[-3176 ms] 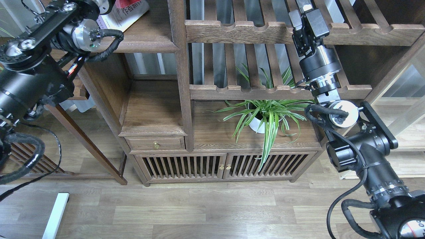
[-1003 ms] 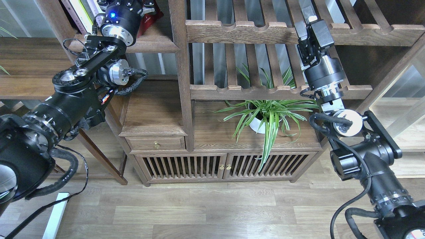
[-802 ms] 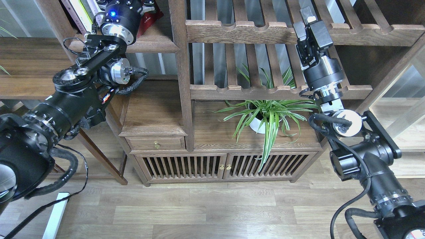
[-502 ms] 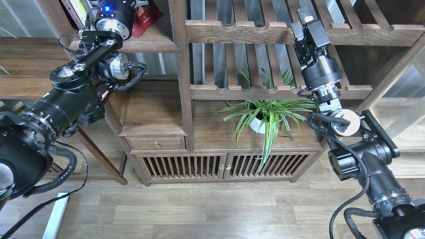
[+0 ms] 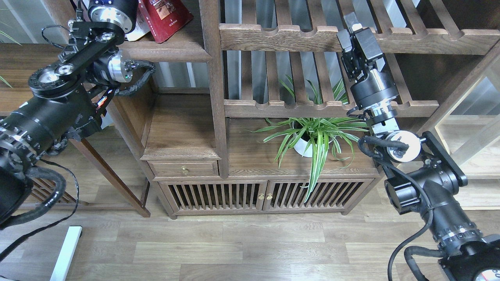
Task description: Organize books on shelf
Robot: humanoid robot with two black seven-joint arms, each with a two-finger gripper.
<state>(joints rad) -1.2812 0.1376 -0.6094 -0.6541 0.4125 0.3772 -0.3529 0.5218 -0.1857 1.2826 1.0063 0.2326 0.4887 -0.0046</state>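
Red book (image 5: 162, 17): leaning on shelf (image 5: 172, 52)
Left tool: out of frame
Right tool (image 5: 351, 23): grip state unclear, at slatted rail (image 5: 281, 37)

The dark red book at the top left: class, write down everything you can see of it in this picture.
The dark red book is a paperback with a glossy cover carrying small pale print and a darker picture panel. It lies tilted on the solid brown shelf, its lower corner near the shelf's front edge. Its top runs out of the picture. A white book shows at its left edge, and the left arm's silver-ringed wrist hides that side. Its title cannot be read.
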